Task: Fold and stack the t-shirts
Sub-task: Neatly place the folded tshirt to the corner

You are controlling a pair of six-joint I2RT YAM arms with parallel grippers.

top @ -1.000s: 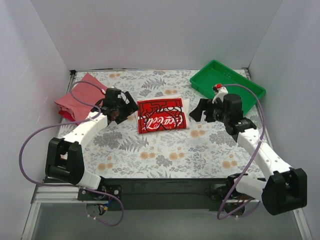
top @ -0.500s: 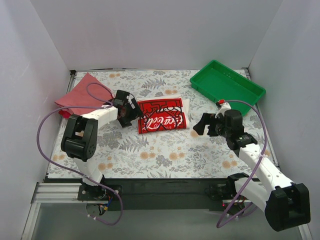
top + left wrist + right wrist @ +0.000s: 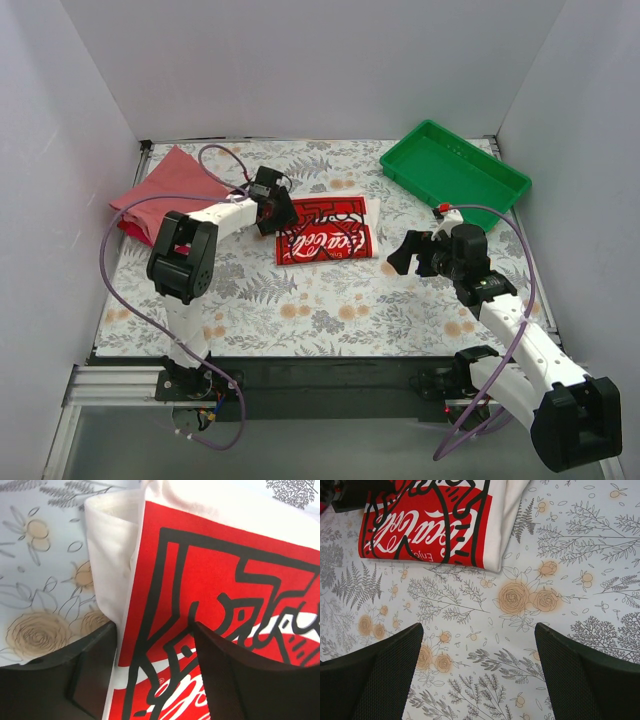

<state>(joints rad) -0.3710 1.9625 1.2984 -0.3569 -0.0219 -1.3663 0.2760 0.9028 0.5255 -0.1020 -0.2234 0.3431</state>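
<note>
Floral counter (image 3: 330, 300) now has the left end effector (image 3: 278, 215) swung from the 10 o'clock pink stack (image 3: 165, 188) to straddle the central folded cream tee (image 3: 323, 232) at its 9 o'clock edge, half-spread and narrowing, while the right end effector (image 3: 405, 256) retreats fully spread, so gripping that edge likely comes next.

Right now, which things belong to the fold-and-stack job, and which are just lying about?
Job: folded cream printed t-shirt; salmon-pink t-shirt; red t-shirt beneath it.
Lying about: green tray; floral table cover.
</note>
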